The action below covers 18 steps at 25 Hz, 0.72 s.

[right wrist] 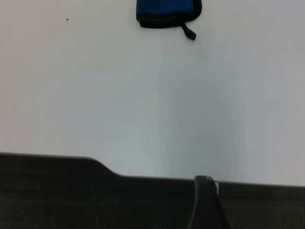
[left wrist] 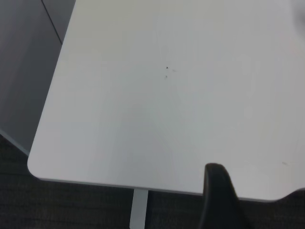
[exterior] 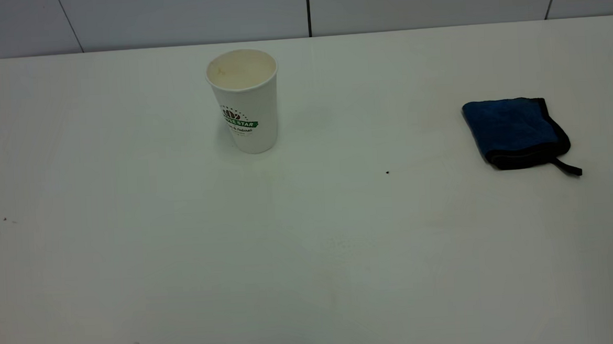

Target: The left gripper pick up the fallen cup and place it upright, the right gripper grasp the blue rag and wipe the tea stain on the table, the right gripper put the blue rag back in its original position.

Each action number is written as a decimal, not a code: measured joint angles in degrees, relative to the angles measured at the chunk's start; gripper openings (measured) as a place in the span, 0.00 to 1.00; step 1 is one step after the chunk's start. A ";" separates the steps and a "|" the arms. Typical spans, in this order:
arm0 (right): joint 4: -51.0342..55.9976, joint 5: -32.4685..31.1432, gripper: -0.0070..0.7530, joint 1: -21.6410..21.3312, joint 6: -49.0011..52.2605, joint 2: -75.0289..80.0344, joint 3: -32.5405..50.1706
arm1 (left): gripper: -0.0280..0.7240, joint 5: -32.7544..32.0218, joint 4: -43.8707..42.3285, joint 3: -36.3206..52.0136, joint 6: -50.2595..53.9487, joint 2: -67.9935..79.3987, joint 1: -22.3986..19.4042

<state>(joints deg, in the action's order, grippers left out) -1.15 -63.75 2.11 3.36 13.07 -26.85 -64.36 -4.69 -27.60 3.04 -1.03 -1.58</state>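
Paper cup [exterior: 244,99]: upright on the table [exterior: 312,276], light, thin-walled; you would pinch it gently mid-wall.

Blue rag [exterior: 514,130]: folded, well right of the cup, soft; take its edge.

Both grippers: parked off the table; finger state cannot be told.

Both arms sit withdrawn past the table's near edge.

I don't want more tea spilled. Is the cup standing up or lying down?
Standing up. The cup rests on its base on the table, with its open mouth facing up. Nothing touches it.
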 joint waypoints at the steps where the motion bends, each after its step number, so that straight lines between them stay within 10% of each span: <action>1: 0.00 0.06 0.73 0.00 0.00 -0.74 0.00 | 0.65 0.00 0.00 0.00 0.00 0.00 0.00; 18: -0.14 -0.10 0.73 -0.17 0.01 -13.99 0.00 | 0.65 0.00 0.00 0.00 0.00 0.00 0.00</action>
<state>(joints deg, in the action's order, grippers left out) -1.29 -63.86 1.94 3.37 -0.92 -26.85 -64.36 -4.69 -27.60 3.04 -1.03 -1.58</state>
